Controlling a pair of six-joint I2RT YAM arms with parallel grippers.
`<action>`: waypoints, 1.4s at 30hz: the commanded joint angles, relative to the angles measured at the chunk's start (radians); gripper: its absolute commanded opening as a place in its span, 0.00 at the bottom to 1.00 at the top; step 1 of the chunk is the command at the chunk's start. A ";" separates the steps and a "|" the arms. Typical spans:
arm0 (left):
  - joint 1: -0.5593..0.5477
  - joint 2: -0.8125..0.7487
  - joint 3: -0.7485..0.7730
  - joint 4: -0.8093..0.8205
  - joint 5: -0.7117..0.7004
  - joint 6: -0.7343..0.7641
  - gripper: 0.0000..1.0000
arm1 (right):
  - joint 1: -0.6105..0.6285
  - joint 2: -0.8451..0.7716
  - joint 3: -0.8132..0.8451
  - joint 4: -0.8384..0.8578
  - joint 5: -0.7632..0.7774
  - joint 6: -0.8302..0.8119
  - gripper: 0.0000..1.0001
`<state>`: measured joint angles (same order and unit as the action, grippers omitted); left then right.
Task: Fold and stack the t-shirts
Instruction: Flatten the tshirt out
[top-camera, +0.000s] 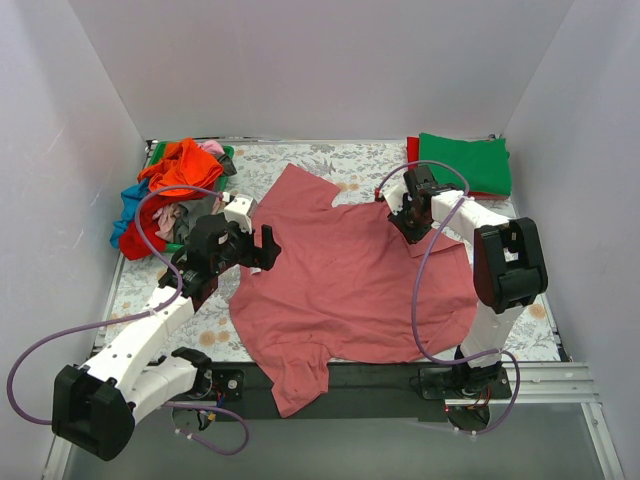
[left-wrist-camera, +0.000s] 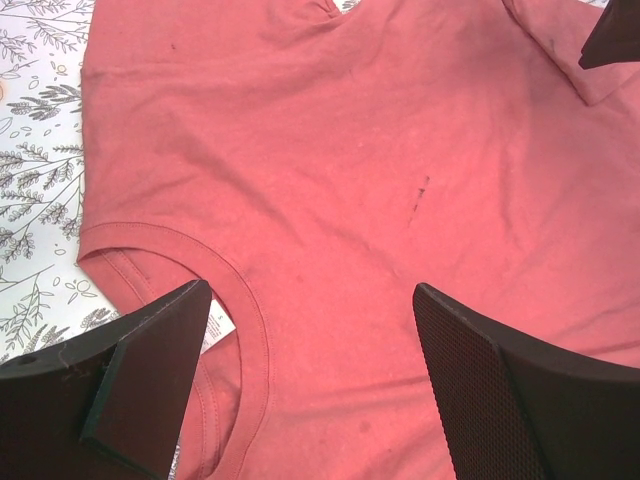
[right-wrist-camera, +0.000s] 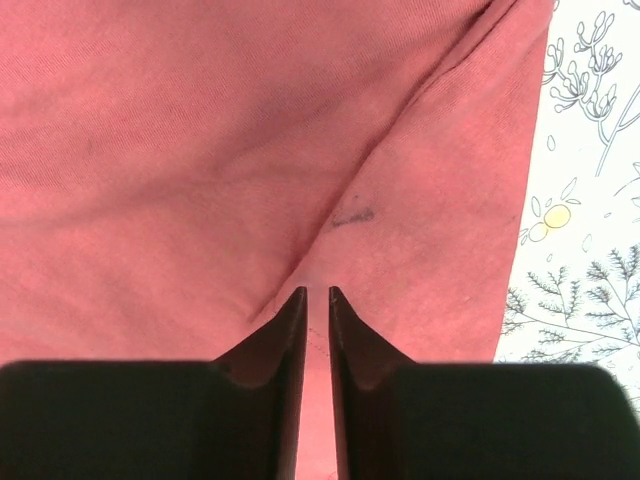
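A large dusty-rose t-shirt (top-camera: 350, 280) lies spread over the floral table covering (top-camera: 350, 165). My left gripper (top-camera: 252, 250) is open and hovers over the shirt's left side, its jaws wide apart over the collar (left-wrist-camera: 250, 320) and white neck tag (left-wrist-camera: 215, 330). My right gripper (top-camera: 408, 225) is nearly shut just over a flat fold of the shirt at its far right; in the right wrist view (right-wrist-camera: 318, 292) the fabric lies beneath the nearly closed fingers. The shirt also fills the left wrist view (left-wrist-camera: 380, 180).
A folded green tee (top-camera: 465, 162) lies on a red one (top-camera: 412, 150) at the back right. A loose pile with orange (top-camera: 185, 165), blue (top-camera: 130, 200) and red (top-camera: 140, 240) tees sits at the back left. The shirt's near corner (top-camera: 300, 385) hangs over the front edge.
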<state>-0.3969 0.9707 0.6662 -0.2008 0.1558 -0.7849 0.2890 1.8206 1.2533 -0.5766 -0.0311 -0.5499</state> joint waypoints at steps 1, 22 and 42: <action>-0.003 -0.009 -0.005 0.017 -0.022 0.007 0.82 | -0.004 -0.017 0.012 -0.006 -0.023 0.007 0.24; -0.003 -0.012 -0.007 0.014 -0.030 0.007 0.82 | -0.013 -0.038 0.026 -0.008 0.004 0.007 0.01; 0.044 0.126 0.059 0.057 0.025 -0.034 0.84 | -0.094 -0.035 0.192 -0.043 -0.023 -0.065 0.01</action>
<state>-0.3805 1.0306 0.6746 -0.1776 0.1501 -0.7940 0.2104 1.7885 1.3705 -0.6125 -0.0410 -0.5888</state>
